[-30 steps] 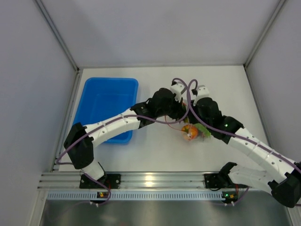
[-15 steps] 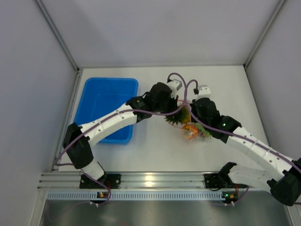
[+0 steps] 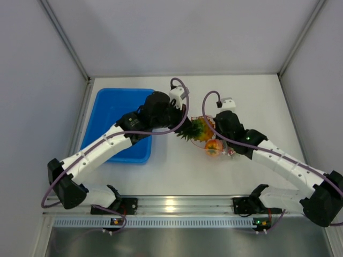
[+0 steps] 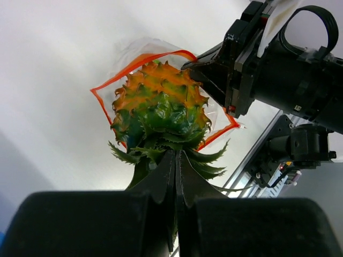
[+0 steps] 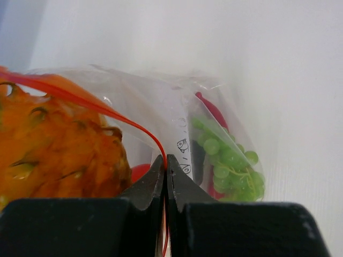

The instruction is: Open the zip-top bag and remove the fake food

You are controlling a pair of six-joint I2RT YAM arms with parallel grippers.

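The zip-top bag (image 3: pixel 221 149) lies on the white table, its orange-red zip strip (image 4: pixel 140 60) open. My left gripper (image 4: pixel 177 152) is shut on the green leaves of a plastic pineapple (image 4: pixel 159 99), whose orange-green body sits in the bag's open mouth. In the top view the left gripper (image 3: pixel 184 127) holds the pineapple (image 3: pixel 199 129) just left of the bag. My right gripper (image 5: pixel 165 157) is shut on the bag's edge at the zip strip (image 5: pixel 120 116); it also shows in the top view (image 3: pixel 214 135). Green grapes (image 5: pixel 228 158) and red pieces (image 5: pixel 210 110) remain inside the bag.
A blue rectangular tray (image 3: pixel 114 119) stands to the left, under the left arm. An aluminium rail (image 3: pixel 171 205) runs along the near edge. Grey walls close in the table on three sides.
My left arm has swung left and up, pulling the pineapple by its leaves towards the tray and out of the bag's mouth. The right gripper has kept hold of the bag and shifted slightly left.
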